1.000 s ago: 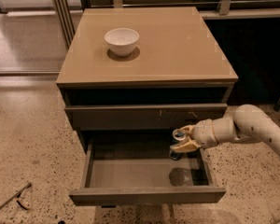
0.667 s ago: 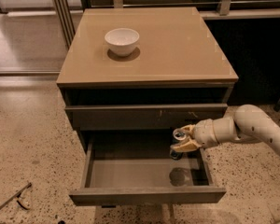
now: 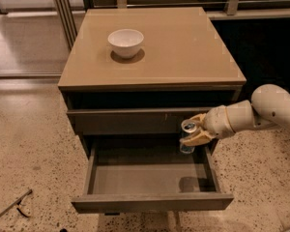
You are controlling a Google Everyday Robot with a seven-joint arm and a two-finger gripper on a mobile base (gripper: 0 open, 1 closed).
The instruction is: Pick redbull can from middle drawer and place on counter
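Note:
The middle drawer (image 3: 150, 178) is pulled open below the counter (image 3: 174, 47), and its grey floor is bare. My gripper (image 3: 192, 130) hangs over the drawer's right rear corner, in front of the closed drawer front above. It is shut on the redbull can (image 3: 188, 137), whose silver top shows between the tan fingers (image 3: 198, 139) and whose blue side hangs below them. The can is lifted off the drawer floor, and a dark shadow lies on the floor beneath it. My white arm reaches in from the right.
A white bowl (image 3: 125, 42) stands on the counter's back left part. The closed upper drawer front (image 3: 130, 121) sits just behind the gripper. A thin dark tool (image 3: 12, 208) lies on the speckled floor at lower left. Railings stand behind the cabinet.
The gripper with the can has risen. Nothing else has moved.

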